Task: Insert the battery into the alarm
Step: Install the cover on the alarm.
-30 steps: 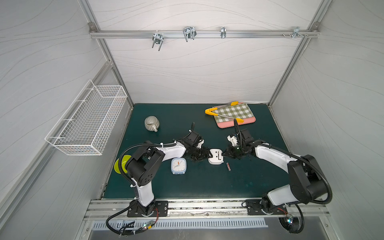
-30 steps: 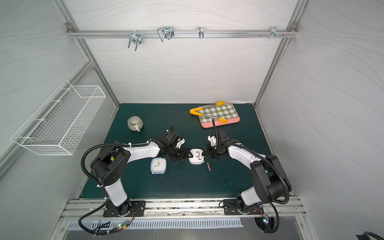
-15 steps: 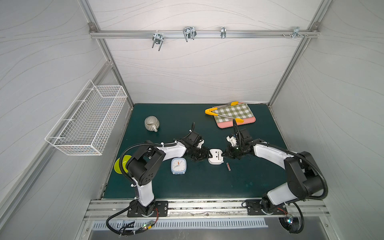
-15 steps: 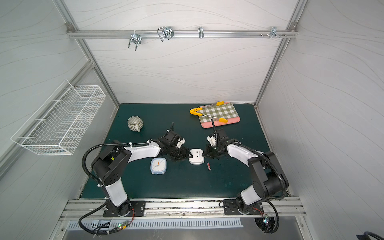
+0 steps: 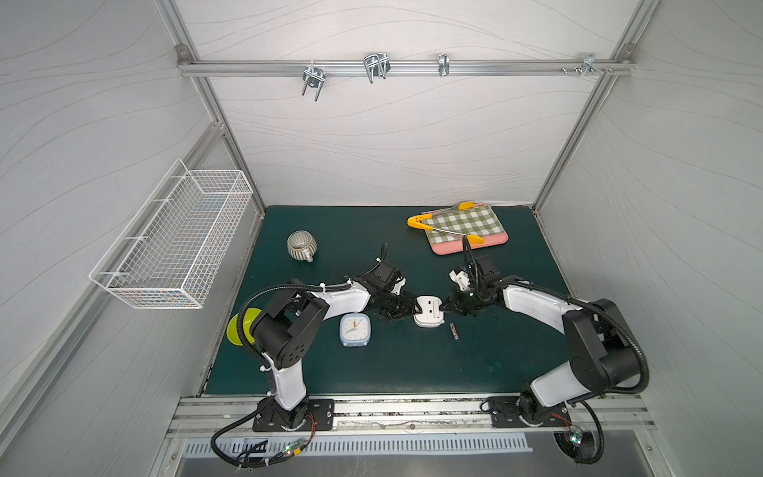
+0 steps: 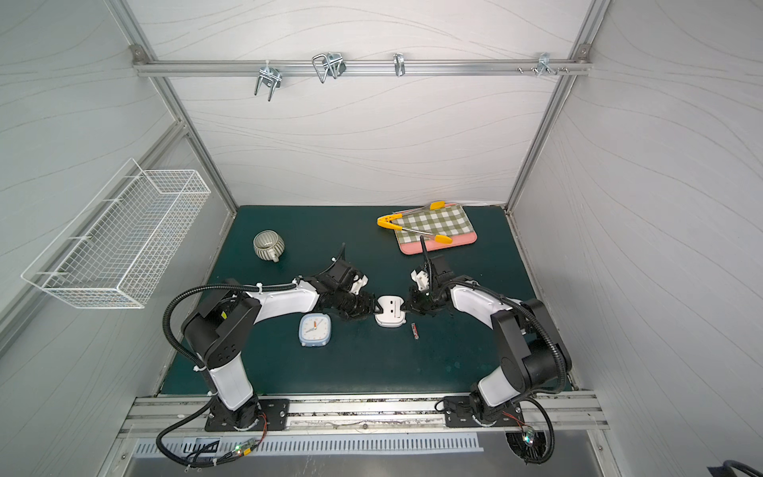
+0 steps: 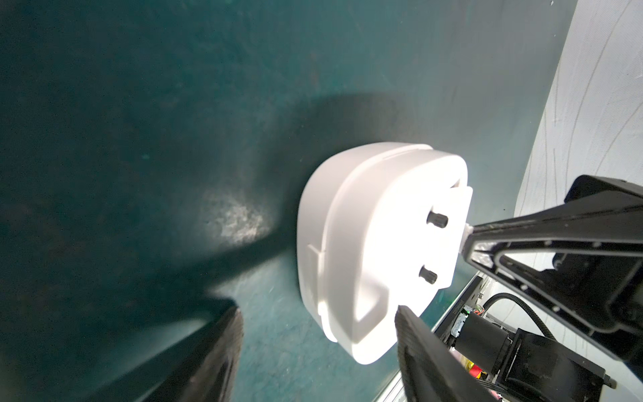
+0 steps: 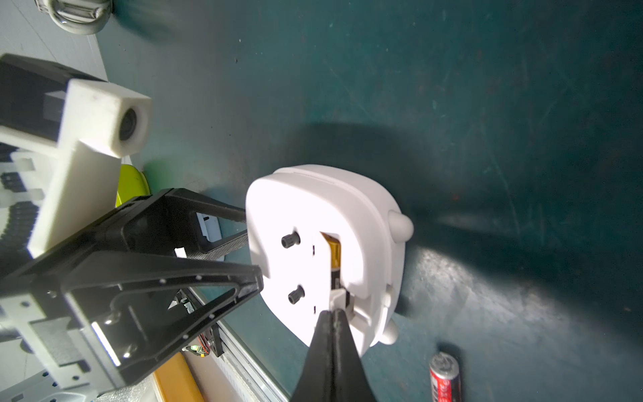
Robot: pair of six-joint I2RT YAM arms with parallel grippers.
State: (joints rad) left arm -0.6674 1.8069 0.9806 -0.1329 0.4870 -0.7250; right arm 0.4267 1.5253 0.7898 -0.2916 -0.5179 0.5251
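The white alarm (image 5: 429, 313) lay back-up on the worktop (image 5: 351, 371) between the arms. The gold battery (image 8: 335, 257) lay in its slot, long axis parallel to the row of two black knobs. The right gripper (image 8: 330, 315), jaws closed together, touched the slot at one end of the battery. The left gripper (image 7: 318, 309), jaws wide, rested against the alarm's far edge.

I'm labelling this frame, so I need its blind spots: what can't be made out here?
- Gold-and-black battery in the white plastic alarm: in the right wrist view the shut right tool covers its end, so seating is unclear.
- Alarm's dial: turned away from every camera.
- Red cylindrical battery: cut off by the right wrist picture's edge.
- Yellow-green bowl: mostly behind the left arm in a top view.
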